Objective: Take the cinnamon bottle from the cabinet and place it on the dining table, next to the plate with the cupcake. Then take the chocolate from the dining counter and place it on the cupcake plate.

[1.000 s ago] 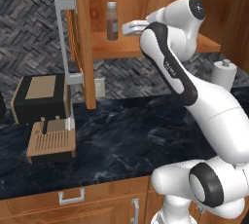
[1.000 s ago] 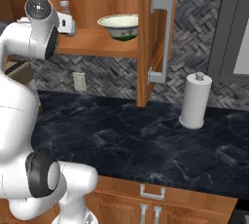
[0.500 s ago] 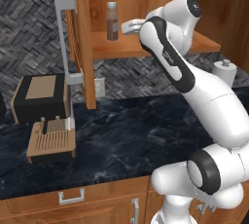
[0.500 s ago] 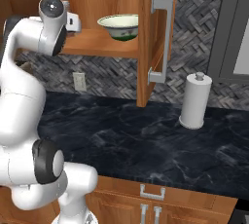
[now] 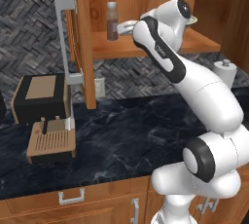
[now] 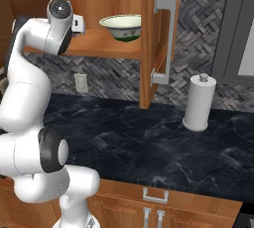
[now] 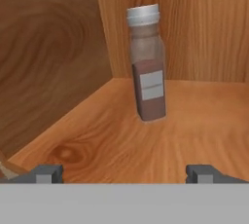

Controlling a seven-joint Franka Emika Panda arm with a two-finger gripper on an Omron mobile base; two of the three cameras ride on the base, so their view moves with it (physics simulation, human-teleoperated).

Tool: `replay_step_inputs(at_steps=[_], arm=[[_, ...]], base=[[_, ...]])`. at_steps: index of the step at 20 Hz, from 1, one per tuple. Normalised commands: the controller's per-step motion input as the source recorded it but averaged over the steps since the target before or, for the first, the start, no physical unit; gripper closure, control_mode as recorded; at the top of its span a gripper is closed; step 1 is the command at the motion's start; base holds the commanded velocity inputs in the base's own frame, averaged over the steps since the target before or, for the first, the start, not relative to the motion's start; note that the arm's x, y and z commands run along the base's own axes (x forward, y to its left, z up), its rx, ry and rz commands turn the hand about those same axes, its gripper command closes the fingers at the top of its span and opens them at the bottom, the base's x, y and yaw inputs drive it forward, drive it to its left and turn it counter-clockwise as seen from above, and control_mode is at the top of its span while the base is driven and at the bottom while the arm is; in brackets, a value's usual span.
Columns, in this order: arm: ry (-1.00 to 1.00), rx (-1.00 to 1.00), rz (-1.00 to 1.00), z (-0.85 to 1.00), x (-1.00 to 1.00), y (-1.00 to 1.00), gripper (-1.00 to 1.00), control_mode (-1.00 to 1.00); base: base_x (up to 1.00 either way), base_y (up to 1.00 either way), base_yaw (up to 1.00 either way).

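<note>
hand view: i see the cinnamon bottle [image 7: 148,65] upright on the cabinet shelf [image 7: 121,140], gripper [image 7: 125,173] jaws spread wide, holding nothing.

Cinnamon bottle [image 7: 147,67] stands upright on cabinet shelf [image 7: 121,140].

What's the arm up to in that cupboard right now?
Gripper open, empty, facing the cinnamon bottle. Bottle upright on the cabinet shelf, not yet gripped. Nothing between fingers and bottle.
</note>
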Motion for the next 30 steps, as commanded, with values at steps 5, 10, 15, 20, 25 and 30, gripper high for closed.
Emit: replay_step_inputs(at_steps=[5, 10, 15, 20, 25, 30], arm=[[0.0, 0.0, 0.03, -0.04, 0.43, 0.01, -1.0, -1.0], [0.0, -0.01, 0.04, 0.01, 0.39, 0.04, -1.0, -1.0], [0.0, -0.05, 0.04, 0.01, 0.31, 0.14, -1.0, -1.0], [0.0, -0.07, 0.01, 0.01, 0.28, 0.15, -1.0, -1.0], [0.0, -0.05, 0.0, 0.0, 0.22, 0.03, -1.0, -1.0], [0.0, 0.0, 0.0, 0.0, 0.22, 0.01, -1.0, -1.0]], base=[[0.0, 0.0, 0.0], [0.0, 0.0, 0.0], [0.0, 0.0, 0.0], [0.0, 0.0, 0.0], [0.0, 0.0, 0.0], [0.0, 0.0, 0.0]])
